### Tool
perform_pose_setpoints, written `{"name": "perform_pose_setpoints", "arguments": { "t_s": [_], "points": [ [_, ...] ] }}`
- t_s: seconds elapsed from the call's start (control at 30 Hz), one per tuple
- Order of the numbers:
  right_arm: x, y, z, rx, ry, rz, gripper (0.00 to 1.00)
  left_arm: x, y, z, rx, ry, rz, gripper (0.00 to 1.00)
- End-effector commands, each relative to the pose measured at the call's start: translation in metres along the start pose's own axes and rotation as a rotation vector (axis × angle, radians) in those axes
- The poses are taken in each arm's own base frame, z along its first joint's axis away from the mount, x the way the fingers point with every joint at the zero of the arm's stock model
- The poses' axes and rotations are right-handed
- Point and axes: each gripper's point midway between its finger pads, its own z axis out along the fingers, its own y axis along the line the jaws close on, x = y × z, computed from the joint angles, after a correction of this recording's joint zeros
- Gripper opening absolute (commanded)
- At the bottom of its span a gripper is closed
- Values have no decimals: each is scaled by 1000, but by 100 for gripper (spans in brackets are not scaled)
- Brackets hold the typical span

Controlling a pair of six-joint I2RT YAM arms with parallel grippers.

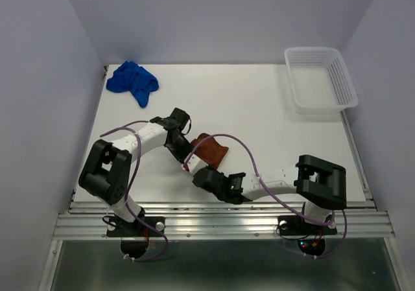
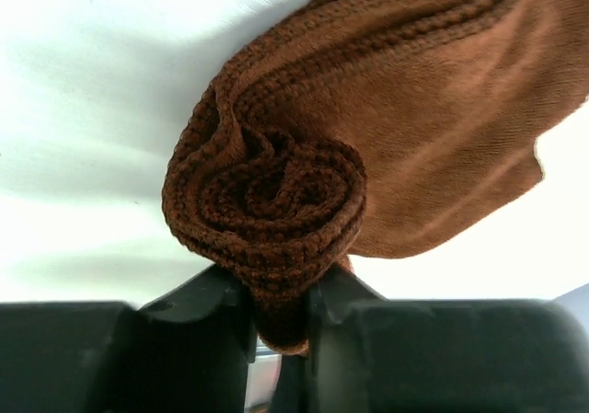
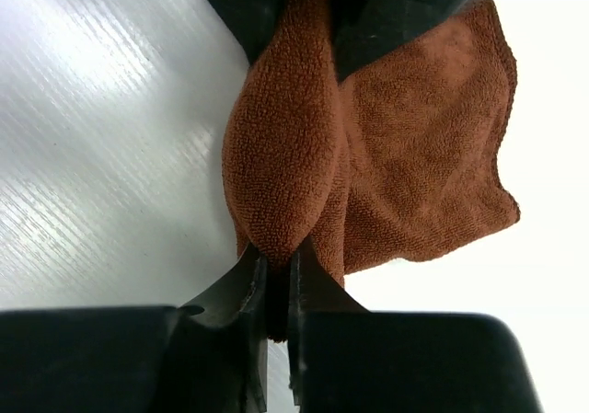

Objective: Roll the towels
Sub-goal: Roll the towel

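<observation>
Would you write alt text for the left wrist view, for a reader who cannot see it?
A rust-brown towel, its near end wound into a spiral roll, is pinched between the left claw's two black fingers. The rest trails up and right over the white table.

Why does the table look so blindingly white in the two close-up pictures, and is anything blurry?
Left wrist view: the table is overexposed to near-white, yet the brown towel shows a sharp weave. Right wrist view: streaky glare on the table left of the towel; the dark fingers lose detail. Top view: even, soft light, nothing blurred.
</observation>
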Motion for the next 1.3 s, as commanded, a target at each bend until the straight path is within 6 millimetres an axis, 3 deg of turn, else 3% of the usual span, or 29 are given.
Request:
{"name": "perform_pose_setpoints", "arguments": {
  "t_s": [0.0,0.07,0.1,0.17,0.43,0.47,0.73,0.83,1.07,1.13,1.27],
  "points": [
    [-8,5,-3,-4,-18,104,1,-5,-13,-35,102,-85,10,53],
    [-10,10,-4,-45,-16,155,1,-9,-15,-45,121,-120,12,69],
    [-12,10,-5,-63,-19,183,1,-13,-15,-54,139,-159,16,85],
    [-16,13,-6,-121,-15,240,1,-17,-14,-60,154,-195,3,98],
    [-35,-9,-4,-336,7,520,1,-19,-4,-65,231,-254,23,99],
    [-40,-2,-9,-425,19,562,1,-19,-5,-65,243,-256,28,99],
    [-43,-17,-6,-706,109,765,1,-11,-9,-40,302,-209,89,99],
    [-40,-11,-6,-821,171,827,1,-13,-15,-37,319,-212,93,99],
    [-31,-23,10,-888,247,940,1,-24,-35,-31,337,-227,101,99],
    [-28,-33,16,-871,257,984,1,-27,-36,-23,311,-219,102,99],
    [-21,-33,24,-866,300,1002,6,-28,-35,-9,279,-197,103,93]
  ]
}}
